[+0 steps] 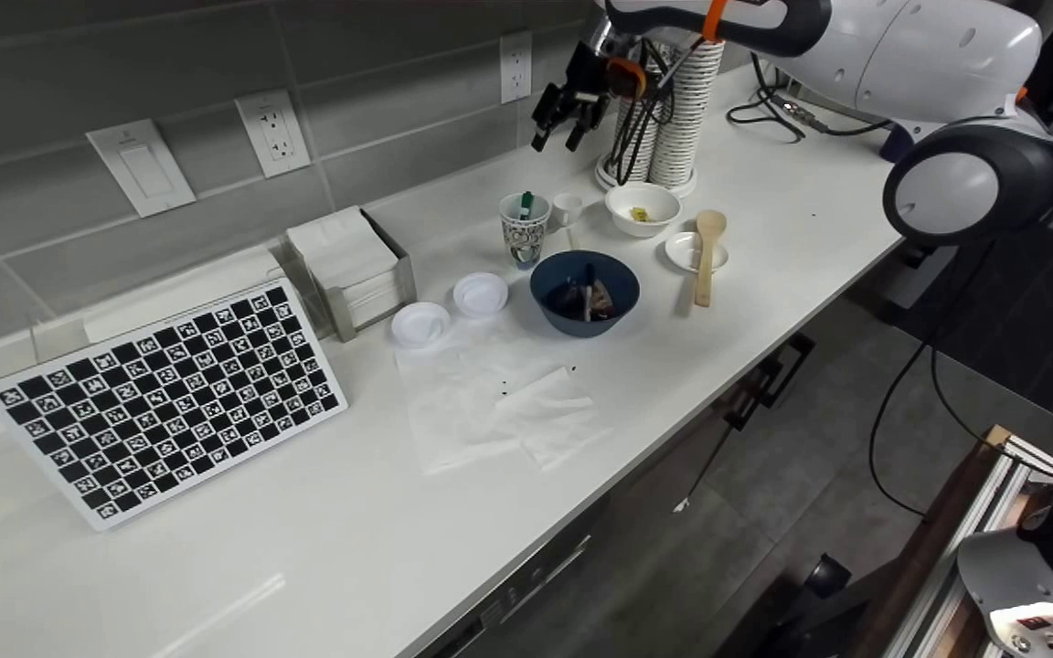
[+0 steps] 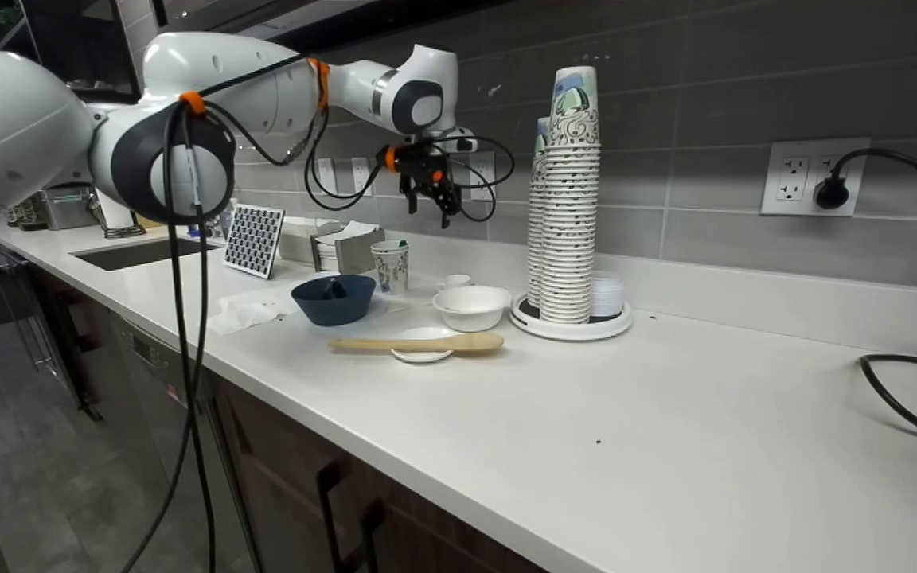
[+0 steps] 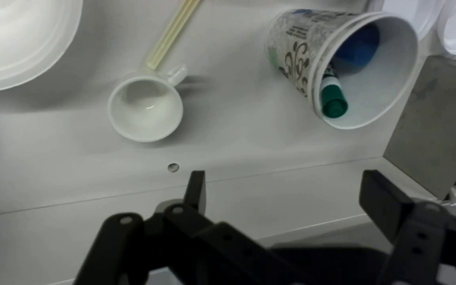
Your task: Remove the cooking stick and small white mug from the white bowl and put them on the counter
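Observation:
The small white mug (image 1: 568, 209) stands upright on the white counter (image 1: 353, 512), apart from the white bowl (image 1: 636, 225); it also shows in the wrist view (image 3: 145, 113). The bowl holds a small yellow thing. A pale tan wooden spoon, matching the cooking stick (image 1: 706, 260), lies across the small flat white dish (image 2: 423, 356), outside the bowl. My gripper (image 1: 557, 142) hangs above the counter near the back wall. In the wrist view its fingers (image 3: 285, 184) are wide apart with nothing between them; the mug is beyond the left finger.
A slim yellowish stick (image 3: 172, 35) touches or nearly touches the mug. A patterned cup (image 1: 524, 239) with a green-capped marker and a dark blue bowl (image 1: 581, 322) stand nearby. Tall cup stacks (image 2: 568, 231), a napkin holder (image 1: 408, 274) and a checkered board (image 1: 170, 402) line the back.

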{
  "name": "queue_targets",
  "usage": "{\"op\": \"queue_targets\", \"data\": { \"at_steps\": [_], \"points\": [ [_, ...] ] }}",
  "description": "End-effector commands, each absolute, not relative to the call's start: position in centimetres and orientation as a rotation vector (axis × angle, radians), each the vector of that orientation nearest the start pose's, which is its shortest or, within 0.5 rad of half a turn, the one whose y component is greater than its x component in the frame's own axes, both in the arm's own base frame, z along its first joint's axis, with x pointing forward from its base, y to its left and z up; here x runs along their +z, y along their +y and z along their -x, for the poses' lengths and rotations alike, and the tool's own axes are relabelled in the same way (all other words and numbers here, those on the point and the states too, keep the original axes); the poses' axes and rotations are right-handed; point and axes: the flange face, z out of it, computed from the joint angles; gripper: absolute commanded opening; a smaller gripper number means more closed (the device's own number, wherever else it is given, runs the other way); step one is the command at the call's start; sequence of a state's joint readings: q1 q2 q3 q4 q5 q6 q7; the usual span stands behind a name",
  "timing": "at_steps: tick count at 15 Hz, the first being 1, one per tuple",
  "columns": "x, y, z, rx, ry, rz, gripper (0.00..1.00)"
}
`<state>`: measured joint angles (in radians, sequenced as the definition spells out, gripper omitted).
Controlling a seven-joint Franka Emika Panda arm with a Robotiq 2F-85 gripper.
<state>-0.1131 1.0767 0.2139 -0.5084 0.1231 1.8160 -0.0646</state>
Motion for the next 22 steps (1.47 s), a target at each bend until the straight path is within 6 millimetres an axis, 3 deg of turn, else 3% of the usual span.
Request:
{"op": "queue_targets", "data": {
  "at_steps": [1,5,6,13,15,17,22],
  "points": [
    [41.4,0.5,-80.7,-0.262,0.222,2.792,1.00],
    [40.7,2.3,-80.8,-0.203,0.531,2.777,1.00],
    [40.5,1.6,-81.1,-0.243,0.400,2.775,1.00],
    [40.3,1.6,-81.1,-0.239,0.412,2.776,1.00],
    [40.4,0.5,-80.9,-0.236,0.511,2.841,1.00],
    [40.4,-1.5,-79.9,-0.128,0.581,2.860,1.00],
    [40.3,-3.3,-78.7,0.029,0.577,2.756,1.00]
  ]
}}
